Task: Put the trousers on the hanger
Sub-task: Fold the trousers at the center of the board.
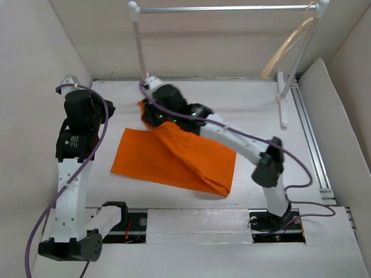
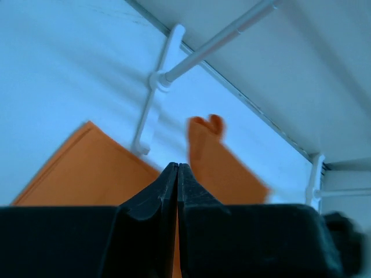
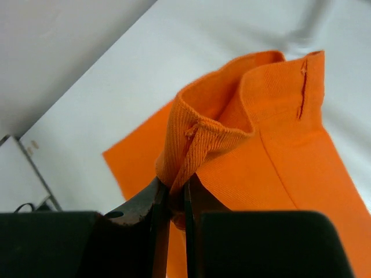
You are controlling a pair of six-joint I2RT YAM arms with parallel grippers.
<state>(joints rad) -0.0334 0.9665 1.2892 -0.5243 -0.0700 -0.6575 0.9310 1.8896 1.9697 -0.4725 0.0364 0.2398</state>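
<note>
The bright orange trousers (image 1: 174, 159) lie on the white table, one end lifted at the back. My right gripper (image 3: 173, 188) is shut on the trousers' ribbed waistband (image 3: 203, 136) and holds it above the table; in the top view it is near the rack's left post (image 1: 152, 110). My left gripper (image 2: 177, 168) is shut and empty, raised at the table's left side (image 1: 87, 110), with the trousers (image 2: 81, 171) beyond it. The pale beige hanger (image 1: 287, 49) hangs at the right end of the rack's bar.
A white-posted rack with a silver bar (image 1: 226, 8) stands along the back; its right foot (image 1: 283, 107) rests on the table. White walls enclose the table. A metal rail (image 1: 313, 145) runs along the right side.
</note>
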